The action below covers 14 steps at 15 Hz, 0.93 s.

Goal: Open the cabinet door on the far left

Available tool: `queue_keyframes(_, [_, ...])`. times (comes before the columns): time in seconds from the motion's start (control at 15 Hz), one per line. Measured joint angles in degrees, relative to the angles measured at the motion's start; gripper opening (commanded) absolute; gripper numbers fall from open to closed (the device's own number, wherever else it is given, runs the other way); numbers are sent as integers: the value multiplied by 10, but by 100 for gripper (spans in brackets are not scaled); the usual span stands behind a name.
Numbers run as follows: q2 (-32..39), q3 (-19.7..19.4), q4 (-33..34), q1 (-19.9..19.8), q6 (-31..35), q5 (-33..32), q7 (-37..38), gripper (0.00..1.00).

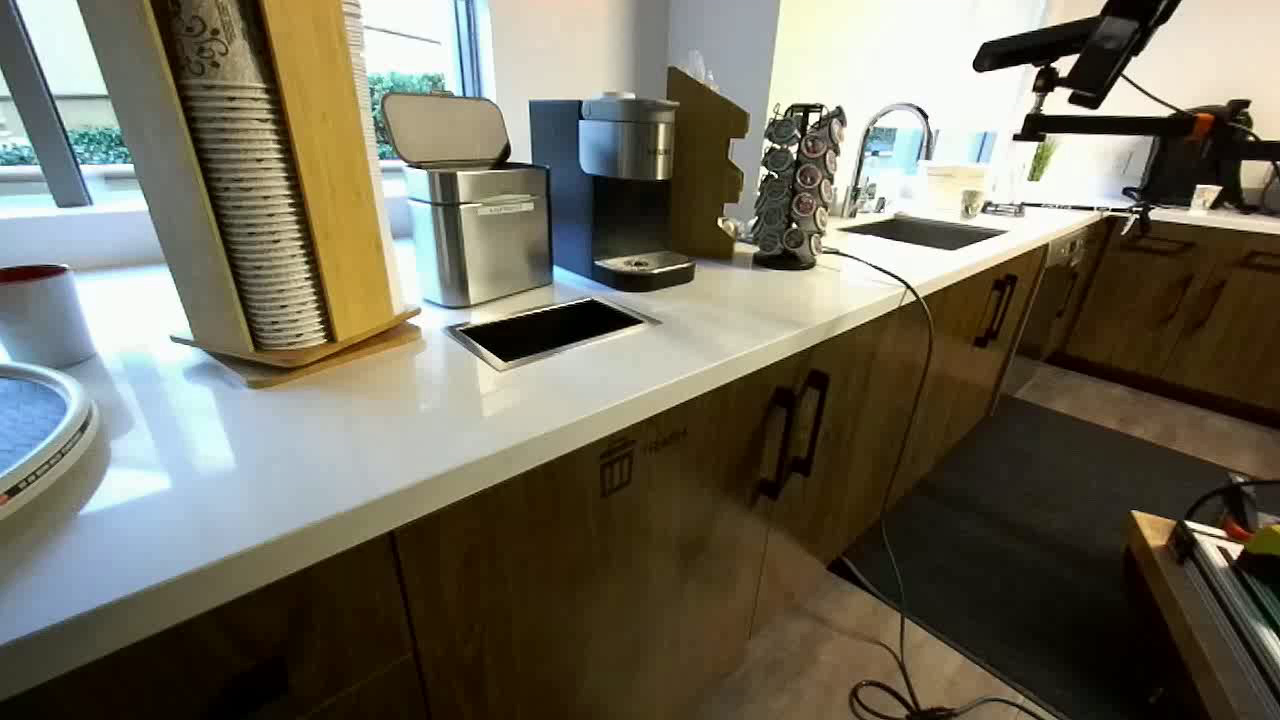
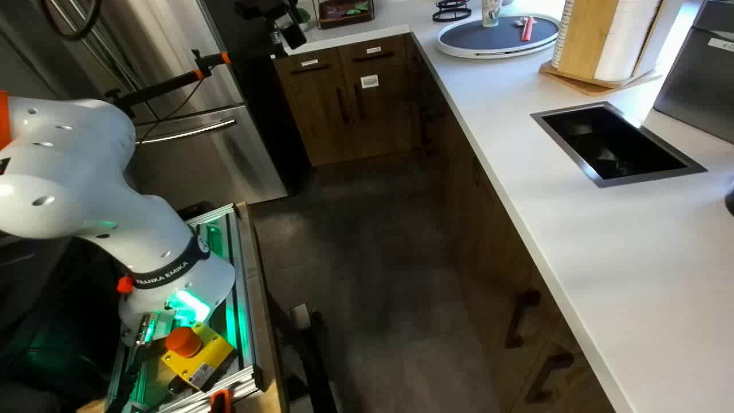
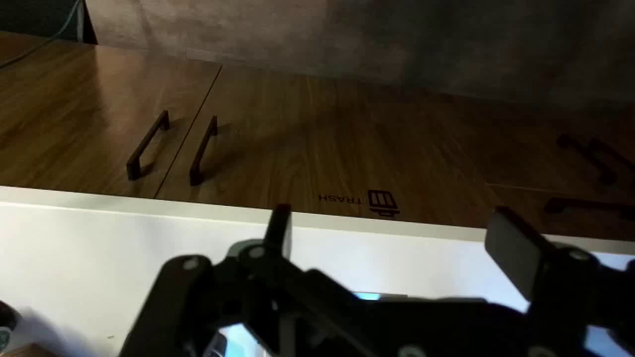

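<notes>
The gripper [image 3: 391,220] has its fingers [image 3: 513,248] spread wide with nothing between them, over the white counter [image 3: 109,248] in the wrist view. Pushing straight ahead could knock a fingertip on the counter's edge, which lies across the way to the cabinet door [image 3: 337,144], closed, with a trash sign [image 3: 383,199] on it; I take this to be the one meant. Its handle [image 3: 204,151] stands just beside a second handle [image 3: 148,146] on the next door [image 3: 69,119], so a slight sideways miss could close on the wrong bar or jam a finger between the two. The slot [image 1: 555,332] cut in the counter hints at a bin behind: the door may slide out rather than swing, and a curved pull would then bind. Farther along, a cord [image 1: 929,350] hangs down past the counter and could snag the robot arm [image 2: 86,172].

The gripper shows in neither exterior view, so its height and its reach to the handle cannot be judged. More handles [image 3: 588,156] at the right border of the wrist view are nearly lost in the dark, so which door counts as far left is uncertain. In an exterior view the arm runs off the picture's edge, and the front below the counter is deep in shadow
</notes>
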Motion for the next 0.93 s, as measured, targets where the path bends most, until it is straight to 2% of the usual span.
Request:
queue_keyframes(0.67, [1,0,1,0,1,0,0,100])
queue_keyframes(0.93, [31,-26,-9,-2,35,-3,-17,100])
